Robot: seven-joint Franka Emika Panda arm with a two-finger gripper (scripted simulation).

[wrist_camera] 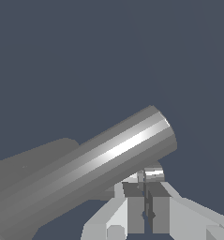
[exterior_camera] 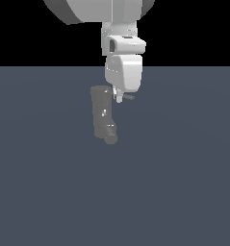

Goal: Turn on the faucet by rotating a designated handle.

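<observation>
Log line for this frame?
phase: at handle | gripper: shut, beside faucet top | handle turn: cannot tell

The faucet (exterior_camera: 102, 114) stands on the blue-gray floor (exterior_camera: 184, 182).

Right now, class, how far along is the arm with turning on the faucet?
Done: the gripper has reached the top of the faucet, at the handle. In hand: the wrist view shows the fingers nearly together beside the handle rod; actual contact is unclear. Left: rotating the handle; nothing visible shows any turn yet.

No readable text, labels, numbers or signs anywhere.
</observation>
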